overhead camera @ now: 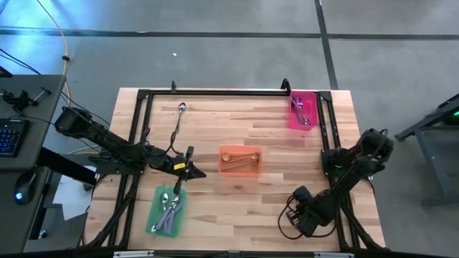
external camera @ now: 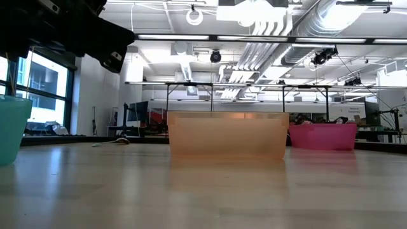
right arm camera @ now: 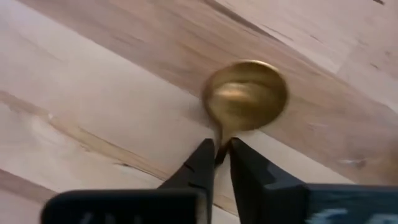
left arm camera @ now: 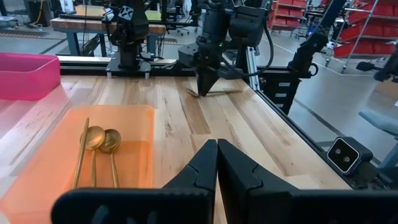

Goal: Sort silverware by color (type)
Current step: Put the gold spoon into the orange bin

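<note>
The right gripper (right arm camera: 222, 155) is lowered to the table (overhead camera: 237, 193) near its front right corner, and its two fingers (right arm camera: 200, 163) are pinched on the thin neck of a gold spoon (right arm camera: 246, 94), whose round bowl lies on the wood just ahead of the fingertips. In the left wrist view the same gripper (left arm camera: 205, 84) is seen well ahead, pointing down at the spoon's handle (left arm camera: 214, 92) on the boards. The left gripper (left arm camera: 216, 163) is held above the table with its fingers pressed together and nothing between them; just ahead of it and to one side stands the orange tray (left arm camera: 37, 168), in which two gold spoons (left arm camera: 99, 140) lie side by side with their bowls touching and a third lies turned the other way. In the high view the left gripper (overhead camera: 192, 172) is between the orange tray (overhead camera: 241, 150) ahead of it and the green tray (overhead camera: 152, 218) just beside it toward the front edge, and silver pieces (overhead camera: 168, 208) are piled in that green tray. A pink tray (overhead camera: 303, 123) with purple-handled pieces (overhead camera: 298, 107) stands at the far right corner, well apart from both grippers. One lone spoon (overhead camera: 179, 116) lies on the bare wood at the far side of the table, beyond the left arm.
</note>
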You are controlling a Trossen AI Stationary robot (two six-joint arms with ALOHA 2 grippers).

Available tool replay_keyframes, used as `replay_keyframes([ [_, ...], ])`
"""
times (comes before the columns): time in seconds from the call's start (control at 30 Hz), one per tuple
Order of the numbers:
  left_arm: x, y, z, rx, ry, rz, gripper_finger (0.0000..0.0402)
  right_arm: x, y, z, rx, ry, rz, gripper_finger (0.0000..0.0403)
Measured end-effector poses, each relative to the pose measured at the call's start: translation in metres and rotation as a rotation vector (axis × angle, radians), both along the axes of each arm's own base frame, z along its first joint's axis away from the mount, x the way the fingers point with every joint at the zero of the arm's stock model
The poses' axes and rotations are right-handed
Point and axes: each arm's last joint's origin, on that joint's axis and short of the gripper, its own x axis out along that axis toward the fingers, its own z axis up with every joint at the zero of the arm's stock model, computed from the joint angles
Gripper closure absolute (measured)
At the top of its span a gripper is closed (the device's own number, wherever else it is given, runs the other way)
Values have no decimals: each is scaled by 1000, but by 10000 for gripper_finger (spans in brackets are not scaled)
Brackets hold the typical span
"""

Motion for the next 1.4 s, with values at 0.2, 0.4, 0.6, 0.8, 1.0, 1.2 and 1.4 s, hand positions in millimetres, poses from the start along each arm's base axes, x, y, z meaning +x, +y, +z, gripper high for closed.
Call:
replay_keyframes([
  [0.2,0,0,0,-2,1,1,399,10,-7,0,19,13,89,399],
  [0.4,0,0,0,-24,6,6,399,20,-15,0,15,17,134,402],
  [0.6,0,0,0,-25,6,6,399,37,-16,10,-64,-64,205,403],
  [0.8,0,0,0,-27,6,7,399,61,-16,33,-97,-159,302,403],
  [1.0,0,0,0,-27,7,7,399,94,-26,61,-113,-237,400,403],
  [1.2,0,0,0,-27,6,6,399,134,-58,93,-158,-317,475,403],
  [1.4,0,0,0,-26,6,6,399,176,-110,120,-254,-348,628,403],
])
